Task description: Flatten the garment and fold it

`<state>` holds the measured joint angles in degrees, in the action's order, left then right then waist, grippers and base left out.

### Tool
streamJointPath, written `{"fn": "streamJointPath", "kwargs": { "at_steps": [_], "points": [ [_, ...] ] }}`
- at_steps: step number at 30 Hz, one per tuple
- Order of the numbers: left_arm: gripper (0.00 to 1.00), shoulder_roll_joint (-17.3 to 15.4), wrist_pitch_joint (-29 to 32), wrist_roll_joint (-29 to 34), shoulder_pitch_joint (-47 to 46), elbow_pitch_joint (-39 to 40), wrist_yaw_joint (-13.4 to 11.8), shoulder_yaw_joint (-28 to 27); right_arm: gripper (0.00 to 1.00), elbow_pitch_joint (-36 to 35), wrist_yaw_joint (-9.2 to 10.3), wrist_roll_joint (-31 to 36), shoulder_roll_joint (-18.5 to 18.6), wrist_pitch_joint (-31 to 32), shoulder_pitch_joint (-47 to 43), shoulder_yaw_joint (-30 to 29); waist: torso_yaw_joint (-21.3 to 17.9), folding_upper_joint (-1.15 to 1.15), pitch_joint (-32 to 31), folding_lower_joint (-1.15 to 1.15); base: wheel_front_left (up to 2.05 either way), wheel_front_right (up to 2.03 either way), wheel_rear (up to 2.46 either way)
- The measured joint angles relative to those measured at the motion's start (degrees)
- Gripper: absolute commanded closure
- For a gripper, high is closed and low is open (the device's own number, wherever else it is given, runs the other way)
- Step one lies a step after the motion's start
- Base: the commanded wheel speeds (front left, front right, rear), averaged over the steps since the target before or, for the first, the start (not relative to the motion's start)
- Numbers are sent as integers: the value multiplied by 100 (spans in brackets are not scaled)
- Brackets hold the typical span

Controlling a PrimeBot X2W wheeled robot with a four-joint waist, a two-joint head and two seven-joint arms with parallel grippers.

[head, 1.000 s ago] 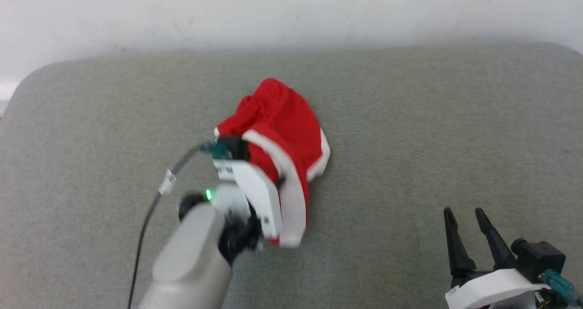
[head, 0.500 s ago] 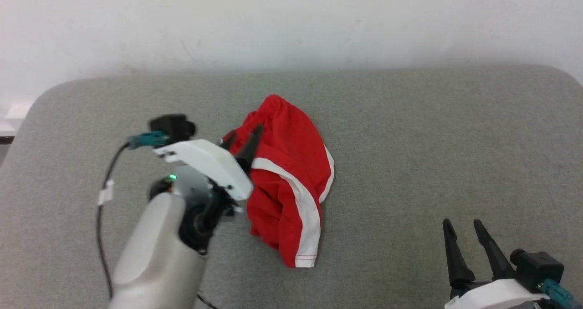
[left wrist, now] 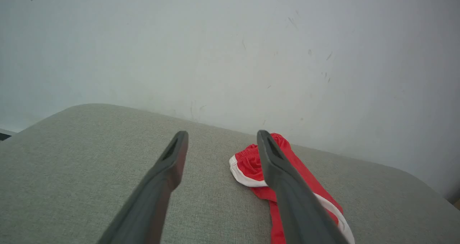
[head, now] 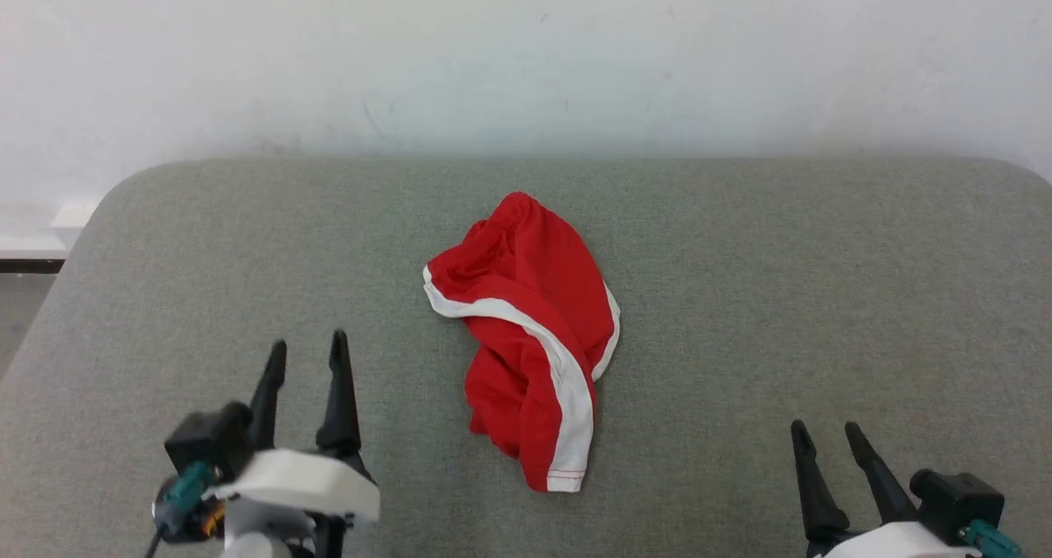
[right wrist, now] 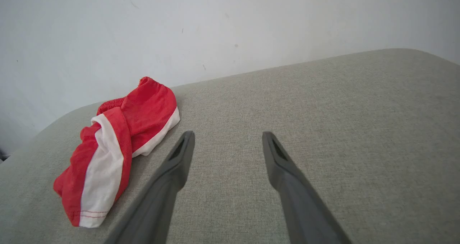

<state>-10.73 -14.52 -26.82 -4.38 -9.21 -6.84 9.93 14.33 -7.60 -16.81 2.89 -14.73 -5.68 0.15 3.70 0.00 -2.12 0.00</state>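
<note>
Red garment [head: 526,336] crumpled mid grey padded surface [head: 781,279], white stripe [head: 569,377] uppermost, hem [head: 564,481] at near end, left gripper [head: 308,342] near left, jaws spread, empty, right gripper [head: 823,427] near right, jaws spread, empty, both apart from cloth

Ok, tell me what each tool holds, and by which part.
Nothing. The left tool and right tool both stand open, apart from the shorts.

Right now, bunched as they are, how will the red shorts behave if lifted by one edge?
Likely floppy: the red shorts lie bunched in soft folds, so a single pinch should leave the rest hanging. Probably light: the fabric looks thin. Pushed, they would more likely crumple on the textured grey surface than slide whole.
</note>
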Motion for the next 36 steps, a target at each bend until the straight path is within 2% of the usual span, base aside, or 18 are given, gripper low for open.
{"fn": "streamJointPath", "kwargs": {
  "at_steps": [5, 8, 12, 18, 21, 26, 34, 35, 36],
  "points": [
    [0, 335, -15, 308, 517, 417, 130, -223, 0, 309, 0, -36, 0, 56, -22, -5, 12, 0, -17, 1, 0, 0, 0],
    [0, 448, -15, 476, 669, 524, 223, -336, 0, 335, 0, -26, 4, 468, 79, 60, 23, 0, -10, 0, 0, 0, 0],
    [0, 520, -15, 708, 728, 560, 300, -428, 0, 297, 5, 19, 14, 1655, 573, 499, 53, 0, 5, 0, 0, 0, 0],
    [0, 599, -18, 933, 716, 569, 427, -423, 0, 316, 5, 196, 5, 3693, 1399, 1500, 165, 0, 114, 0, 0, 0, 0],
    [0, 669, -21, 980, 620, 568, 458, -388, 0, 512, 5, 359, -2, 4408, 1712, 1919, 243, 0, 229, 1, 0, 0, 0],
    [0, 723, -21, 979, 450, 566, 483, -322, 0, 871, 5, 536, -2, 4676, 2150, 2351, 396, 0, 468, 1, 0, 0, 0],
    [0, 756, -21, 967, 309, 445, 522, -291, 0, 1458, 5, 505, -9, 4272, 2445, 2683, 697, 0, 769, 1, 0, 0, 0],
    [0, 756, -21, 964, 300, 430, 522, -292, 56, 1486, 5, 490, -9, 4220, 2463, 2685, 724, 0, 795, 1, 0, 0, 0],
    [0, 756, -21, 954, 297, 416, 522, -296, 84, 1505, 5, 450, -7, 4139, 2483, 2695, 744, 0, 818, 1, 0, 0, 0]
  ]
}}
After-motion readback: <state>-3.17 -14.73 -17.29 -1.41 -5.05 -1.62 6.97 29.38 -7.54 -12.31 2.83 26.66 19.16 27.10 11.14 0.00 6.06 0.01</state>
